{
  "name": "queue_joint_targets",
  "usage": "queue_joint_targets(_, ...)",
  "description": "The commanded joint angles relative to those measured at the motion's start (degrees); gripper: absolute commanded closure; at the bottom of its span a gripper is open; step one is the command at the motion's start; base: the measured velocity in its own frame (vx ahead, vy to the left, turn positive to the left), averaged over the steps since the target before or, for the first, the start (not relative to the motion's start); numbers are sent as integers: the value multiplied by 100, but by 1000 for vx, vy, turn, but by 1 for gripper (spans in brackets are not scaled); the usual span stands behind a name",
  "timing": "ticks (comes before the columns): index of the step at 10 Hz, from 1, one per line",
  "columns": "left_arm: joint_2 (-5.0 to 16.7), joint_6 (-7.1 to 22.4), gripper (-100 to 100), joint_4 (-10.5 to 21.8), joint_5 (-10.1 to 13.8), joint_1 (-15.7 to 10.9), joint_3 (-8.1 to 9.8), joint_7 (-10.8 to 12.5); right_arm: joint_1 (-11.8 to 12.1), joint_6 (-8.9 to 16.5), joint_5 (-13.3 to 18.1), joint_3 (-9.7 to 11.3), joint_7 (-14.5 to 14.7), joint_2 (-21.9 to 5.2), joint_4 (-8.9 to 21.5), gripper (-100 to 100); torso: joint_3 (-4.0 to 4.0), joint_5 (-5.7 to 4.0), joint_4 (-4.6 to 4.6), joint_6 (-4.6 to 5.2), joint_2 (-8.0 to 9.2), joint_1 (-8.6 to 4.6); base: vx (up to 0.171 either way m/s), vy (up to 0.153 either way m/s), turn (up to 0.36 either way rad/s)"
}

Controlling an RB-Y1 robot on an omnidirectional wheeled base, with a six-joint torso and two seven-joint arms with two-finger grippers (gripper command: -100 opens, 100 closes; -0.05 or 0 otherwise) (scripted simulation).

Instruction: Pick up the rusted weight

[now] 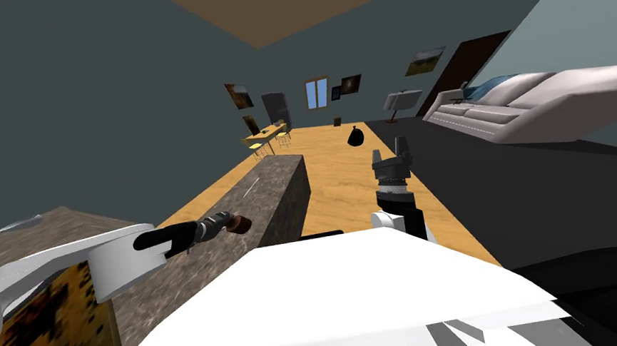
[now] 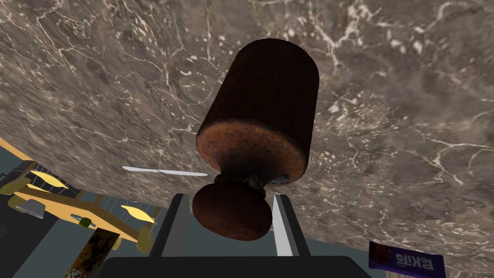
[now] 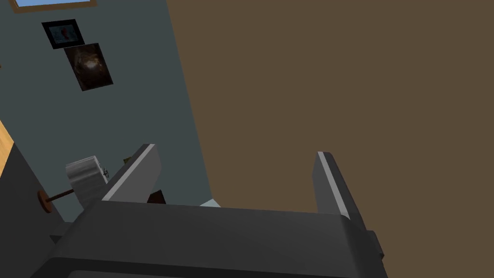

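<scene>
The rusted weight (image 2: 263, 106) is a dark brown cylinder with a round knob (image 2: 231, 215) on its end. My left gripper (image 2: 230, 224) is shut on that knob, one finger pressing each side. Behind the weight lies the brown marble counter top (image 2: 395, 96); whether the weight touches it I cannot tell. In the head view the left gripper (image 1: 230, 224) reaches over the counter (image 1: 270, 193) with the weight (image 1: 240, 224) at its tip. My right gripper (image 1: 391, 148) is held upright to the right of the counter, above the floor, open with nothing between its fingers (image 3: 140, 173).
A thin knife (image 2: 164, 171) lies on the counter beyond the weight, and a purple chocolate bar (image 2: 405, 263) lies near the gripper's body. A black bag (image 1: 355, 136) sits on the wooden floor ahead. A pale sofa (image 1: 544, 106) stands at right.
</scene>
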Motion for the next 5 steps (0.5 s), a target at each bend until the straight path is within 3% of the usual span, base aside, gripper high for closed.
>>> queue_joint_targets(1,-17,85,100,-158,11,51,142,-24,0,0,0,0,0,0,0,0,0,0,0,0,0,0,29,24,130)
queue_joint_targets(3,-66,204,100,-398,75,138,372,-108,0,0,0,0,0,0,0,0,2,-4,2,3,2,-6,30,25,150)
queue_joint_targets(4,-42,159,100,-312,83,121,318,-105,0,0,0,0,0,0,0,0,2,-5,2,5,1,-7,15,8,23)
queue_joint_targets(5,-40,166,0,-320,79,123,323,-103,-1,0,0,1,0,0,0,0,2,-6,2,8,4,-12,0,0,0)
